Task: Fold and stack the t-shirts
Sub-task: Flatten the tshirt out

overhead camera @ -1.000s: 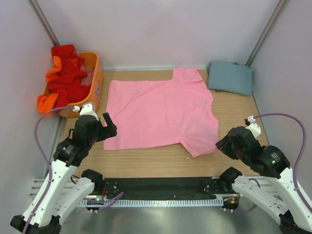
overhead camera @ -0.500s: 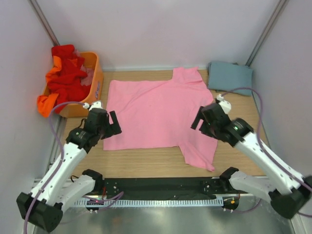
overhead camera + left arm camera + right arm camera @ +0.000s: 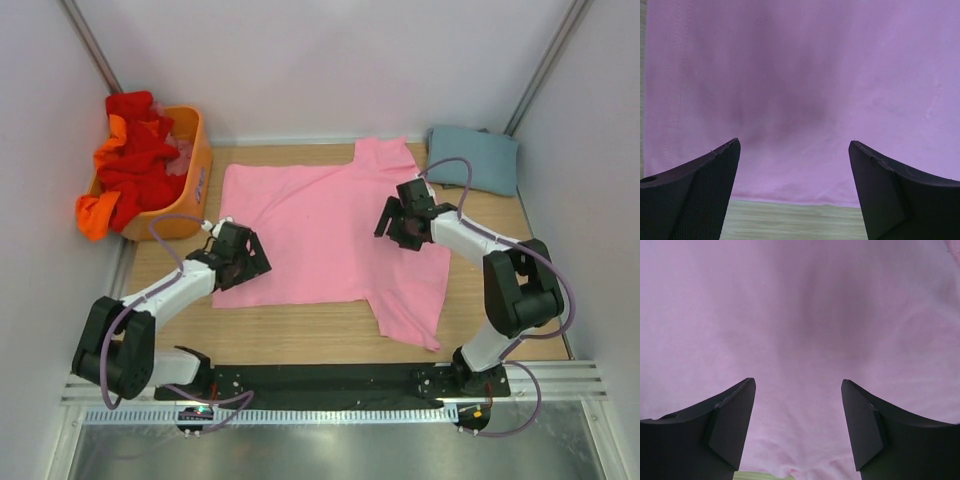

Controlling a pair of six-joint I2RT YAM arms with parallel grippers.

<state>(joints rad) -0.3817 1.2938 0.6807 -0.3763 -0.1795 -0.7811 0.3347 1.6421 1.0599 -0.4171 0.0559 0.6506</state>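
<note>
Top view is lit brightly and evenly from above; only short soft shadows are cast under the arms onto the pink t-shirt [image 3: 320,230]. Dull glare is seen on the metal strip [image 3: 330,450] at the near edge. Wrist views are dimmer: a purple cast is given to the cloth, a soft shadow patch is thrown mid-frame, and the fingers [image 3: 690,195] are rendered near-black.

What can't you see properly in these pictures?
- Top view: red shirts pile in the basket, so how many lie underneath is hidden.
- Wrist views: the pink shirt fills both frames; its sleeves and collar are cut off.
- Top view: the left gripper and right gripper hide whether their own fingertips touch that shirt.
</note>
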